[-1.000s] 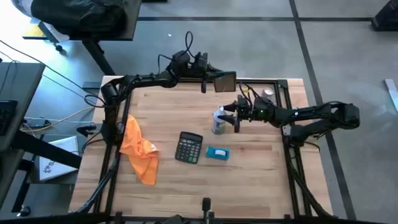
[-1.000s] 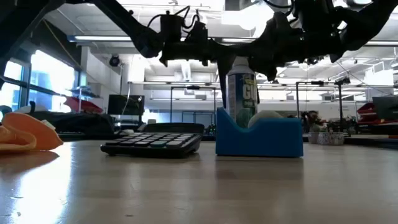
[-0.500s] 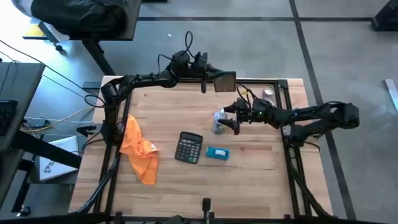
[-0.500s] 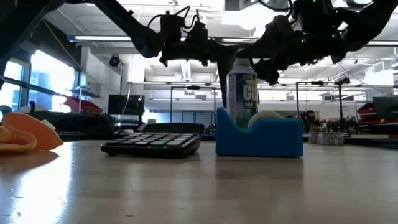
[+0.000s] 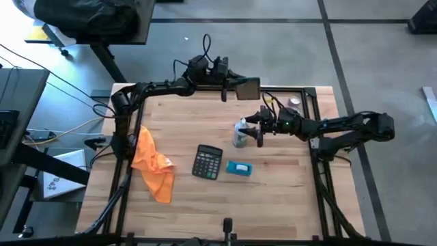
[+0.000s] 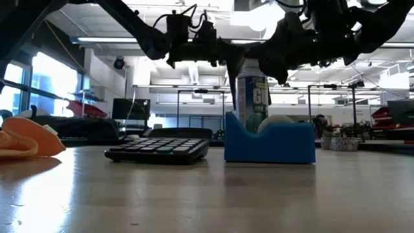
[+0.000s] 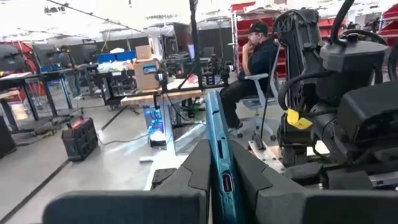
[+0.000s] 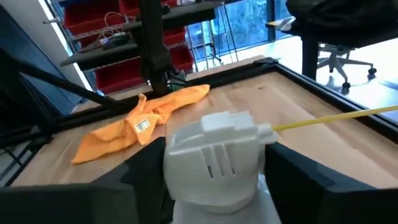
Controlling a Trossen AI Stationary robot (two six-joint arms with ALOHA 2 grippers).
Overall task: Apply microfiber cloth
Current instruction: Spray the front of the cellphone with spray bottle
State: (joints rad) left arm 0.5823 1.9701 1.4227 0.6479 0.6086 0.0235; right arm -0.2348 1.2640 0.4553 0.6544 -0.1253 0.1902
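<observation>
The orange microfiber cloth (image 5: 151, 164) lies crumpled on the table's left side, touched by no gripper; it also shows in the right wrist view (image 8: 140, 118). My left gripper (image 5: 232, 87) is over the table's far middle, shut on a flat teal tablet (image 5: 247, 89). A spray can (image 5: 239, 134) with a white nozzle head (image 8: 214, 155) stands upright right of centre. My right gripper (image 5: 258, 132) reaches it level from the table's right, open, with one finger on each side of the can's top. My left gripper pinches the tablet's thin edge (image 7: 221, 180) between its two fingers, which lie on the tablet's two flat faces. The tablet is lifted clear of the table and reaches away past the fingertips. My right gripper stands around the spray can's top; I cannot tell whether it touches.
A black calculator (image 5: 207, 162) and a small blue tape dispenser lie mid-table in front of the can. A small round thing (image 5: 295, 102) sits at the back right corner. Beyond the table a person (image 7: 258, 56) sits on a chair.
My right gripper stayed at the spray can's top. The can, the cloth and the held tablet stay where they were.
</observation>
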